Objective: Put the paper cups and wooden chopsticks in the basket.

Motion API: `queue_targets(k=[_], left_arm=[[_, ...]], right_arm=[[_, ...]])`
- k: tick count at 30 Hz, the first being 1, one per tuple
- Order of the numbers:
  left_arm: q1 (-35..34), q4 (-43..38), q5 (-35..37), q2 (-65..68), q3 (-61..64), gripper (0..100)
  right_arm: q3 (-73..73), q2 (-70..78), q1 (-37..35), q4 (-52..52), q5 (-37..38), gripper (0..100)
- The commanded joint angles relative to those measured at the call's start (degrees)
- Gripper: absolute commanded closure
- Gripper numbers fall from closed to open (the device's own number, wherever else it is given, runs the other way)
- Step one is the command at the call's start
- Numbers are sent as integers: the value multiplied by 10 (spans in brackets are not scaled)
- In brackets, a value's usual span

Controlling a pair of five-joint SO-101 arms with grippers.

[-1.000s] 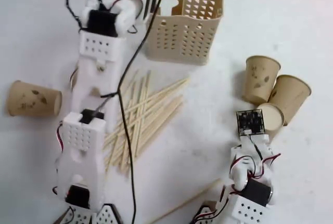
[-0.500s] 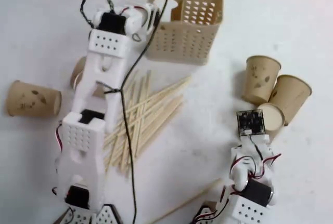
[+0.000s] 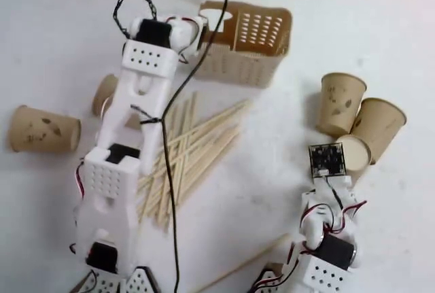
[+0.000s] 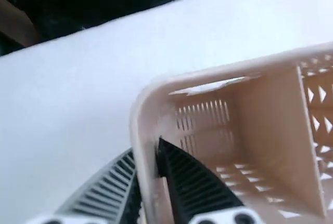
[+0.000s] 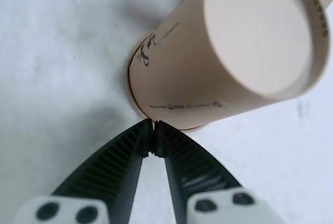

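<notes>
The beige perforated basket (image 3: 248, 55) stands tilted at the far side of the table. My left gripper (image 4: 146, 148) is shut on the basket's (image 4: 260, 109) corner wall, one finger inside and one outside. Wooden chopsticks (image 3: 188, 147) lie in a loose pile beside the left arm (image 3: 139, 82). One paper cup (image 3: 43, 130) lies on its side at the left, and another cup (image 3: 105, 93) peeks out by the left arm. My right gripper (image 5: 154, 128) is shut, its tips at the rim of an upside-down cup (image 5: 218, 63). Two more cups (image 3: 340, 102) lean together there.
A single chopstick (image 3: 245, 262) lies near the front edge, beside the right arm (image 3: 327, 238). A black cable (image 3: 163, 143) trails over the chopstick pile. Bare white table stretches between the pile and the right-hand cups.
The left arm has swung to the right and the basket has tipped and shifted with it. A cup beside that arm has come into view. The right arm has kept still.
</notes>
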Motion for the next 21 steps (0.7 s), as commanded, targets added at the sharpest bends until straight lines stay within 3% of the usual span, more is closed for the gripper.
queue_targets(k=[1, 15, 21], left_arm=[[1, 97, 2, -29, -91, 977], [-16, 275, -3, -28, -131, 977], [-19, 288, -20, -43, -74, 978]], right_arm=[[-3, -5, 0, -3, 4, 981], [-3, -5, 3, -3, 4, 981], [-3, -5, 3, -2, 4, 981]])
